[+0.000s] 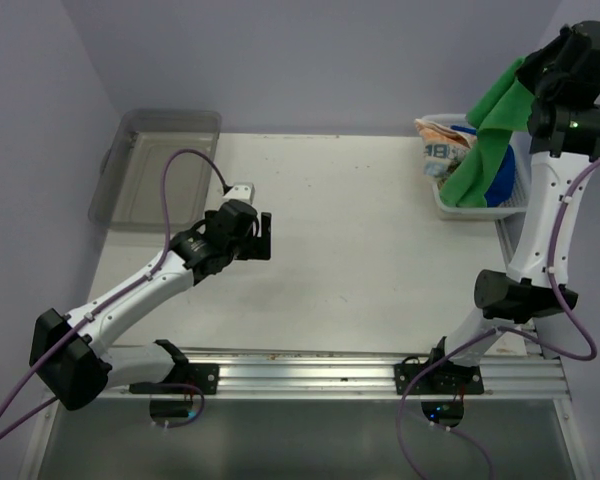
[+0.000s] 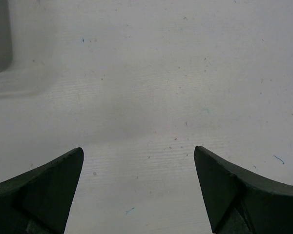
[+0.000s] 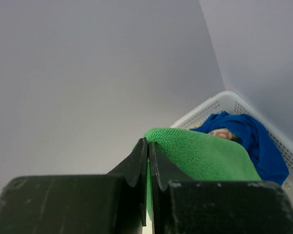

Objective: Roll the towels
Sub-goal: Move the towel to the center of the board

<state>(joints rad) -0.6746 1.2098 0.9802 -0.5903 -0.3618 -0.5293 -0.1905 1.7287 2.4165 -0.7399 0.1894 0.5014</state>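
Three lilac walls (image 1: pixel 330 60) enclose a speckled white table (image 1: pixel 360 250); towels (image 1: pixel 485 150) fill its basket (image 1: pixel 450 208).

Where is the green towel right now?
The green towel hangs at far right of the top view, pinched in the right gripper above the white basket.

Lab: white table (image 1: pixel 360 240), aluminium mounting rail (image 1: pixel 310 368)

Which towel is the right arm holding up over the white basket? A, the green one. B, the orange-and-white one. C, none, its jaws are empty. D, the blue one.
A: the jaws of the right arm are shut on the green towel, which drapes down toward the basket where the blue towel lies.
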